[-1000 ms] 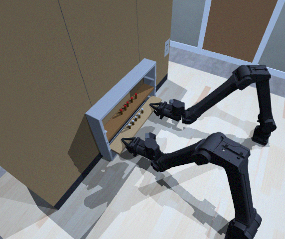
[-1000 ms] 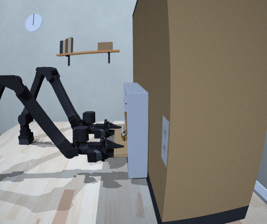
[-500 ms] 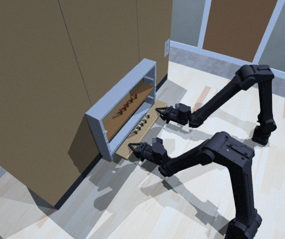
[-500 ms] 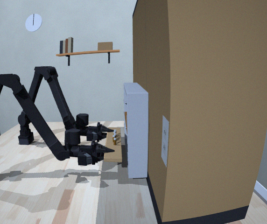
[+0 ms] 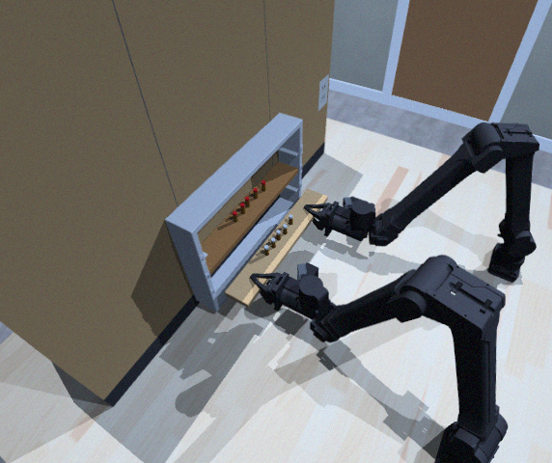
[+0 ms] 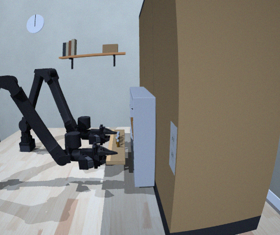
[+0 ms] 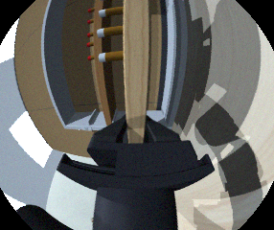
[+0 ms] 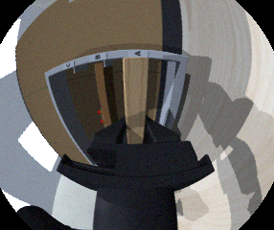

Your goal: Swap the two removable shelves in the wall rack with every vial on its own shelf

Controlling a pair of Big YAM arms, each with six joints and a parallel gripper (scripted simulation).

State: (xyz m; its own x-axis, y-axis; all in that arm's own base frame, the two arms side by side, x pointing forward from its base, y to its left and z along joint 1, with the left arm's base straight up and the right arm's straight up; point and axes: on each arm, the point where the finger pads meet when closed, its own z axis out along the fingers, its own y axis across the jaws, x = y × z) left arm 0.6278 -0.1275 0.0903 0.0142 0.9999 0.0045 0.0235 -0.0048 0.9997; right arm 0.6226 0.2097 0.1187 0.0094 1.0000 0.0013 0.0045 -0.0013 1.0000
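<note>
The pale shelf [image 5: 240,291] [image 6: 117,162] [image 7: 136,57] [image 8: 135,86] is out in front of the rack, level, at about slot A's height. Several white-capped vials [image 5: 278,235] [image 6: 118,144] [image 7: 115,32] stand on it. My left gripper [image 5: 253,277] [image 6: 114,132] [image 7: 135,116] is shut on its front edge near the left end. My right gripper [image 5: 307,206] [image 6: 116,152] [image 8: 135,116] is shut on the same edge near the right end. The brown shelf [image 5: 216,249] [image 7: 103,91] [image 8: 101,81] sits inside the rack at B, with several upright red-capped vials [image 5: 247,201] [image 7: 89,44] [image 8: 99,112].
The grey wall rack [image 5: 181,244] [image 6: 144,141] [image 7: 53,72] is fixed to the brown wall [image 5: 67,149] [image 6: 223,101]. Its side walls bound the opening, and slots C, B and A run from top to bottom. The lower bay behind the pale shelf holds no shelf.
</note>
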